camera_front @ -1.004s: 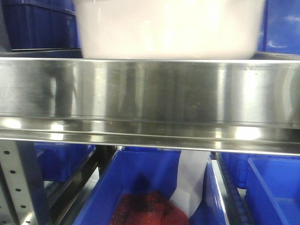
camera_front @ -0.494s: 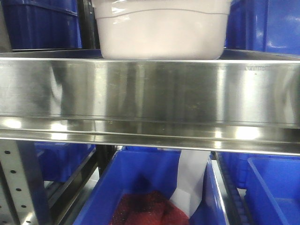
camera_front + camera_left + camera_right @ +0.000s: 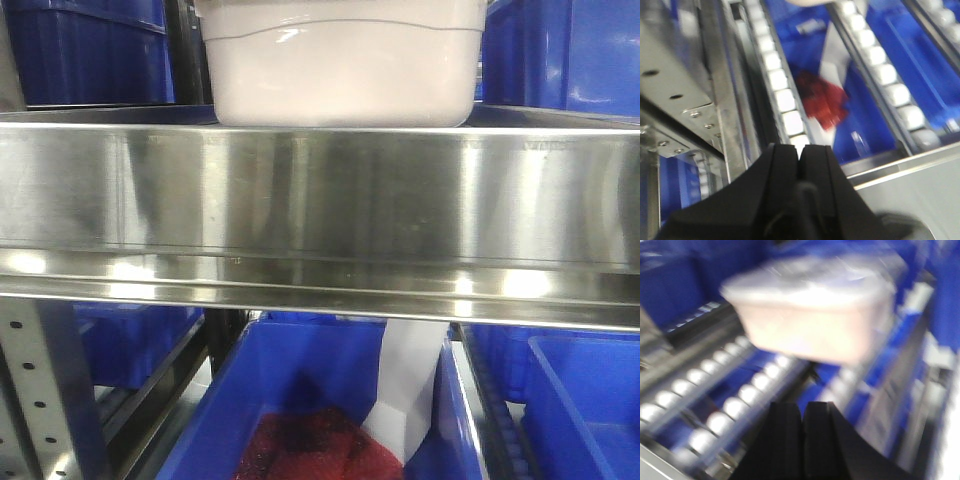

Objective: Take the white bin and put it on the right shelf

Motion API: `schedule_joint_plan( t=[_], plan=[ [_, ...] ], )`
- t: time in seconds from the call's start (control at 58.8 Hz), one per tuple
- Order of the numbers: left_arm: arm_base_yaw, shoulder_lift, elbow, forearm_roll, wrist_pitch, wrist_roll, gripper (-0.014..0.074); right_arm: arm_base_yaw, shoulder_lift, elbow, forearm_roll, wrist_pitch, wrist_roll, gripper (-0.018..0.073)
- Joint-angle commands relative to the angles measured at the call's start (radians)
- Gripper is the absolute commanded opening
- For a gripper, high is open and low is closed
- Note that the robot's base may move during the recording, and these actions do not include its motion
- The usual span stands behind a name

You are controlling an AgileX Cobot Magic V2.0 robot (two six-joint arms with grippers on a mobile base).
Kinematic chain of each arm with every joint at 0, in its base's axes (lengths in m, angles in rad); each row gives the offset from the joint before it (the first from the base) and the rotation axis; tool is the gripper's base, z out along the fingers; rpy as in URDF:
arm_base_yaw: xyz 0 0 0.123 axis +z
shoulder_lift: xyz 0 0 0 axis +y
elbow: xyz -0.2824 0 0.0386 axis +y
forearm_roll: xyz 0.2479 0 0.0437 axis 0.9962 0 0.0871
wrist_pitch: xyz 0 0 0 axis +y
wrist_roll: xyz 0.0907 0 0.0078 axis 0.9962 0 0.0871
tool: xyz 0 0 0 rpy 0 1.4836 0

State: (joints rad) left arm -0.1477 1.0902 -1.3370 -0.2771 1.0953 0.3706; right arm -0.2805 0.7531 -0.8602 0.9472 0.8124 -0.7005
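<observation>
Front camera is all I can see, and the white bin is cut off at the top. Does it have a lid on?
Observer: Yes. The right wrist view shows the white bin from higher up, with a glossy lid across its top, though that picture is blurry.
Operator: Is a gripper holding it?
Observer: No. The right gripper has its fingers pressed together, and it is apart from the bin.
Operator: And the other one?
Observer: The left gripper is shut too, with nothing in it. It looks down at white rollers and a blue bin with something red inside.
</observation>
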Motion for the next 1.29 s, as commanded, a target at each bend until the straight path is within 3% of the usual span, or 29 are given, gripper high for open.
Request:
schedule_joint_plan(
  t=[0.0,0.221,0.374,0.596,1.277],
  plan=[
    [-0.009,-0.107,0.107,-0.014,-0.199,-0.016,-0.0118,-0.007,-0.071,0.054,-0.015,-0.094,0.035,0.0069],
    [-0.009,-0.353,0.468,-0.027,-0.512,-0.014,-0.0118,-0.007,-0.253,0.203,-0.06,-0.18,0.039,0.0069],
    [-0.009,-0.528,0.678,-0.027,-0.714,-0.014,-0.0118,-0.007,-0.41,0.246,-0.148,-0.258,0.029,0.0069],
    [-0.009,-0.753,0.869,-0.018,-0.953,-0.014,-0.0118,-0.007,-0.57,0.268,-0.18,-0.348,0.029,0.0069],
    [-0.009,-0.805,0.898,-0.018,-0.98,-0.014,-0.0118,-0.007,-0.577,0.269,-0.165,-0.388,0.029,0.0069]
  ],
)
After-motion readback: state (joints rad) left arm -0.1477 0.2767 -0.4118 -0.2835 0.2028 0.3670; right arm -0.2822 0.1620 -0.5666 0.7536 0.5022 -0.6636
